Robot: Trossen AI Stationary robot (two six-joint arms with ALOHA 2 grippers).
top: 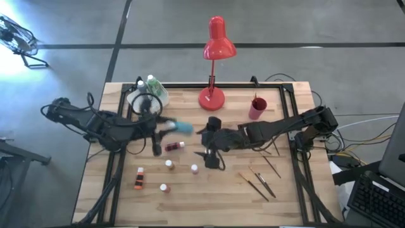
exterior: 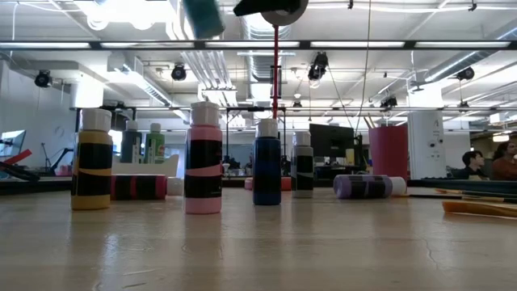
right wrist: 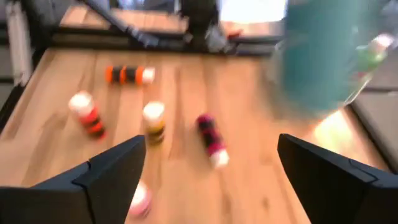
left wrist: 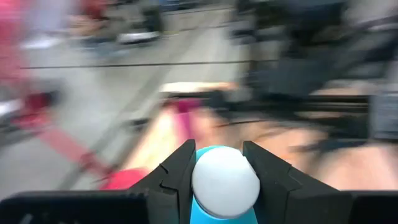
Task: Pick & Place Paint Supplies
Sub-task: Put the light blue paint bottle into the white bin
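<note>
A teal paint bottle (top: 184,127) with a white cap (left wrist: 225,180) hangs in the air over the table's middle, with my left gripper (top: 169,126) shut on it. It also shows high up in the low view as a teal bottle (exterior: 202,16). Just right of it, my right gripper (top: 206,144) stands wide open with nothing between its fingers (right wrist: 115,174). Several small paint bottles are on the table: a red one (top: 174,147) lying, an orange one (top: 137,183) lying, and others upright (top: 169,164). Thin paintbrushes (top: 259,183) lie at the near right. My left gripper pinches the teal bottle between its two fingers (left wrist: 177,177), one on either side, at the body just by the white cap (left wrist: 205,208). The fingers come nearly level from the table's left. The bottle is lifted clear of the table.
A red desk lamp (top: 215,47) stands at the far middle, a pink cup (top: 257,107) to its right. A white container (top: 147,95) with bottles sits at the far left. Bare wood lies along the near edge.
</note>
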